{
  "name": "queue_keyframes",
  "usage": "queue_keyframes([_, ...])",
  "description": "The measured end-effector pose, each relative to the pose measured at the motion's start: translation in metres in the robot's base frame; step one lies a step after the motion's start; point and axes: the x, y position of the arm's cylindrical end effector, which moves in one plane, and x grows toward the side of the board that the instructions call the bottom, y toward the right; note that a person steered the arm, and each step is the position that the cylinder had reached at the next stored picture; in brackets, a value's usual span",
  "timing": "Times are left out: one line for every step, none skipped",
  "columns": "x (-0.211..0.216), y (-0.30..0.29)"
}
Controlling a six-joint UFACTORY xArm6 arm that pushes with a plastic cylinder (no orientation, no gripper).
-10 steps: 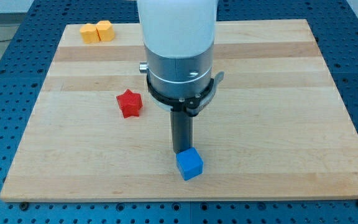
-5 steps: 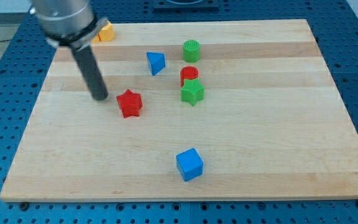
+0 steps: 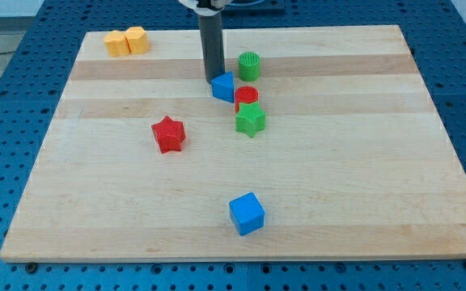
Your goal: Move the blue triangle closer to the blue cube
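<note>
The small blue triangular block sits in the upper middle of the pale wooden board, w/ my tip pressed against its edge at about 11 o'clock. No claw on this arm, just the straight dark rod, so no open/closed state to give. Touching the triangle at 3 o'clock is the red cylinder block; the green star-shaped block is right against that cylinder at 6 o'clock. The green cylinder block stands near the triangle at about 1 o'clock, apart from it. The blue cube block lies well apart at 6 o'clock, near the board's bottom edge. The red star-shaped block is at roughly 8 o'clock from the triangle, on its own. Two yellow/orange blocks sit touching each other in the board's top-left corner, shapes hard to tell
</note>
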Motion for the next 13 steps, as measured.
queue_keyframes([-0.004, 0.007])
queue_keyframes([-0.006, 0.016])
queue_keyframes([0.000, 0.016])
queue_keyframes([0.016, 0.014])
queue_keyframes([0.033, 0.014])
queue_keyframes([0.050, 0.014])
queue_keyframes([0.067, 0.014])
queue_keyframes([0.082, 0.014])
queue_keyframes([0.101, 0.014])
queue_keyframes([0.115, 0.014])
queue_keyframes([0.126, 0.017])
queue_keyframes([0.134, 0.025])
queue_keyframes([0.146, 0.025])
